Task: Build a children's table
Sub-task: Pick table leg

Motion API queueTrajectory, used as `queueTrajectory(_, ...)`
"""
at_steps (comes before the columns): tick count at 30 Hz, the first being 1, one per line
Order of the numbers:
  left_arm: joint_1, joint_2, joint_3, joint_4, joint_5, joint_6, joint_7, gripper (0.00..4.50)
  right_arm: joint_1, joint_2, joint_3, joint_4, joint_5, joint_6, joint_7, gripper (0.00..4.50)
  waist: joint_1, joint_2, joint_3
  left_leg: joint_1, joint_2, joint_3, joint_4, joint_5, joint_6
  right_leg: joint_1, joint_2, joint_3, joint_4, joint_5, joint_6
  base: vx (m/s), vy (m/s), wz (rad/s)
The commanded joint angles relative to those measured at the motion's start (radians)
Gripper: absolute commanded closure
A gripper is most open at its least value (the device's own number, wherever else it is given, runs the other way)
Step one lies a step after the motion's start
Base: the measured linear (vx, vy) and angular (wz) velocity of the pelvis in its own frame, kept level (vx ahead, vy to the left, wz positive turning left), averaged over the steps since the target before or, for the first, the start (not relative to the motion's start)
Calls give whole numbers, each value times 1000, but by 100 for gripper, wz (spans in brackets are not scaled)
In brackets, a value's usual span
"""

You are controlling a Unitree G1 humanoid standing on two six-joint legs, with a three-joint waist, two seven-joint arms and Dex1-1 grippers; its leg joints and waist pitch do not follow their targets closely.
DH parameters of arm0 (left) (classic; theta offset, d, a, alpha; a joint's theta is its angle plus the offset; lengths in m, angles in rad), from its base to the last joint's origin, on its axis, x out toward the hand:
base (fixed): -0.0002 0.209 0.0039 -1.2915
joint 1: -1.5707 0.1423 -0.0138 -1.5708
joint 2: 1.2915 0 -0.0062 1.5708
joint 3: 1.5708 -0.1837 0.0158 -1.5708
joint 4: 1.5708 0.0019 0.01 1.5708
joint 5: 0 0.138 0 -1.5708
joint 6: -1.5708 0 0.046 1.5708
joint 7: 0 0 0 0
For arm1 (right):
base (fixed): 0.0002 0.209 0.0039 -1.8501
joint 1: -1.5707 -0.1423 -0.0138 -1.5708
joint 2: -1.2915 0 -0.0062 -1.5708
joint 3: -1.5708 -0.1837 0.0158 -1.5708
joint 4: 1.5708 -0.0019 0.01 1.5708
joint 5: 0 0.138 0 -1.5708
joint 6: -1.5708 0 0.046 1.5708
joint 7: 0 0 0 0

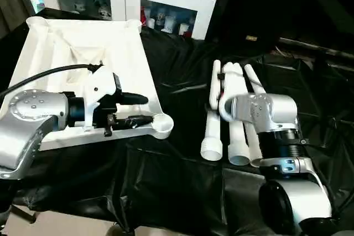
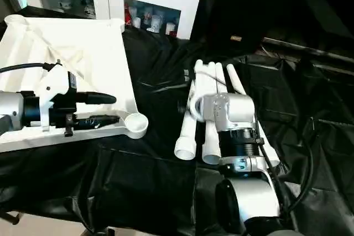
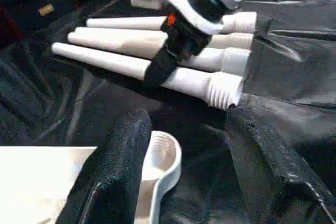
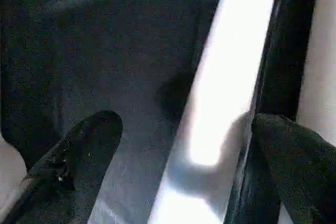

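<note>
a black plastic sheet (image 1: 166, 175) covers the whole work surface, wrinkled and shiny. on its far left part lies the white table top (image 1: 61, 53), underside up, ribs showing; its near left corner is cut off by the picture edge and partly hidden behind the left forearm. round corner sockets stand out at the two far corners and at the near right corner (image 1: 162, 124). toward the middle right of the sheet four white tube legs (image 1: 213, 120) lie side by side, close together, their threaded ends pointing toward the robot; the two on the right are largely hidden by the right arm. behind the sheet's far edge stands a white cabinet (image 1: 166, 4) with glass doors, its contents too small to make out. the left gripper (image 1: 141, 109) reaches level over the near right edge of the table top, its black fingers partly spread with nothing between them, tips just short of the corner socket. the right gripper (image 4: 178, 166) points down over the legs, jaws spread wide astride one blurred tube, gripping nothing; contact cannot be told.
</note>
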Motion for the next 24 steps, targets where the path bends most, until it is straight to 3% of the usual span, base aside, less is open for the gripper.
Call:
queueTrajectory(1,-7,17,-14,-37,-8,17,-11,189,5,-6,-27,1,-9,15,-18,0,-2,37,-63,29,49,-16,-78,-99,-153,31,-77,49,-57,17,-99,0,0,0)
queueTrajectory(7,9,32,-43,-60,11,21,-15,189,18,2,-37,46,3,14,-5,0,-2,38,-63,28,50,-17,-78,-100,-159,32,-77,49,-56,24,-99,0,0,0)
queueTrajectory(8,8,30,-45,-66,9,26,-15,182,17,3,-38,52,3,15,-6,18,-3,31,-62,28,50,-16,-78,-102,-157,32,-78,49,-58,18,-99,0,0,0)
queueTrajectory(12,3,33,-52,-76,16,31,-20,179,13,2,-37,69,9,21,3,55,-2,35,-62,29,50,-16,-79,-107,-158,31,-78,49,-58,1,-96,0,0,0)
queueTrajectory(13,0,46,-71,-73,42,11,-22,179,10,2,-39,82,11,24,10,55,0,29,-61,28,51,-17,-79,-103,-154,31,-80,50,-58,-11,-92,0,0,0)
queueTrajectory(20,-8,58,-109,-68,91,-27,-20,179,5,-12,-38,137,6,9,21,116,-3,28,-61,29,52,-16,-79,-105,-157,27,-80,49,-59,-25,-84,0,0,0)
queueTrajectory(23,-16,47,-118,-52,113,-49,-8,179,3,-21,-46,172,6,-8,26,145,-2,22,-61,27,53,-16,-79,-121,-156,29,-82,50,-62,-45,-87,0,0,0)
queueTrajectory(24,-16,48,-119,-51,113,-49,-10,162,3,-21,-46,174,5,-9,27,150,-2,23,-61,27,53,-16,-78,-122,-155,29,-83,51,-62,-51,-87,0,0,0)
